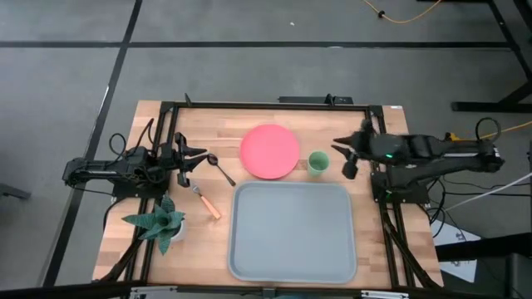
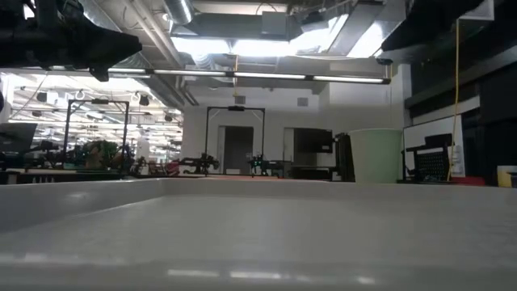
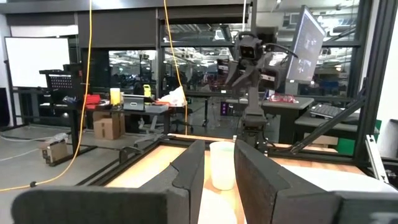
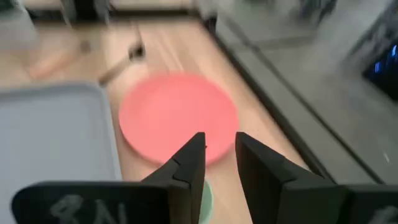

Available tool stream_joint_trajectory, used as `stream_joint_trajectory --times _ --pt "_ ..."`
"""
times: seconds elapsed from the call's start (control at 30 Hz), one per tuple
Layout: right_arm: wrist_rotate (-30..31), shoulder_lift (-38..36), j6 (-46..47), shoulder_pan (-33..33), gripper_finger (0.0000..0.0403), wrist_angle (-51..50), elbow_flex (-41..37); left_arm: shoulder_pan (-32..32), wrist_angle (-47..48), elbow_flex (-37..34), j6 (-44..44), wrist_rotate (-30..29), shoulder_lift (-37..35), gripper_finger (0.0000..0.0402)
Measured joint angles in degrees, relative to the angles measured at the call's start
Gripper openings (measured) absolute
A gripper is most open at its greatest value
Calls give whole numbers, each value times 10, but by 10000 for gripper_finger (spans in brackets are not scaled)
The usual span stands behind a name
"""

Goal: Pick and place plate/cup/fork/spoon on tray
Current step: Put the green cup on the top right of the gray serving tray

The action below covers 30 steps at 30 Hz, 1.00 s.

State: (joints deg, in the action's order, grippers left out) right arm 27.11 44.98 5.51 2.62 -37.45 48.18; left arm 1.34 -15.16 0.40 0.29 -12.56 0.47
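Observation:
The pink-red plate (image 1: 269, 151) lies flat on the table behind the grey-blue tray (image 1: 291, 232). The light-green cup (image 1: 317, 162) stands upright just right of the plate. The dark spoon (image 1: 220, 169) and the orange-handled fork (image 1: 206, 202) lie on the table left of the tray. My right gripper (image 1: 346, 158) is open and empty, right of the cup. In its wrist view the cup (image 4: 205, 200) peeks out beneath the fingers and the plate (image 4: 177, 118) lies beyond. My left gripper (image 1: 191, 164) is open and empty beside the spoon's bowl.
A small potted plant (image 1: 158, 220) stands at the table's near left, close to the fork. A black frame (image 1: 274, 105) runs around the table's edges. The tray fills the near foreground of the low view (image 2: 242, 226), with the cup (image 2: 376, 155) behind it.

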Motion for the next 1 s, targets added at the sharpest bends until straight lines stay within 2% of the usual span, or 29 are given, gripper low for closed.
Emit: stream_joint_trajectory --times 0.23,0.37,0.47,0.6,0.8,1.0 --pt "-190 160 -174 -116 94 -31 85 0 14 0 -28 0 0 80" --pt "-312 215 -247 -200 94 -44 90 0 34 0 -37 0 0 80" --pt "-388 240 -262 -253 94 -57 90 0 38 0 -33 0 0 80" --pt "-416 249 -269 -290 94 -70 90 0 38 0 -29 -2 0 80" --pt "-438 251 -268 -305 94 -75 63 0 38 0 -28 -4 0 80" --pt "-419 251 -268 -305 94 -45 24 0 38 0 -27 -4 0 80"
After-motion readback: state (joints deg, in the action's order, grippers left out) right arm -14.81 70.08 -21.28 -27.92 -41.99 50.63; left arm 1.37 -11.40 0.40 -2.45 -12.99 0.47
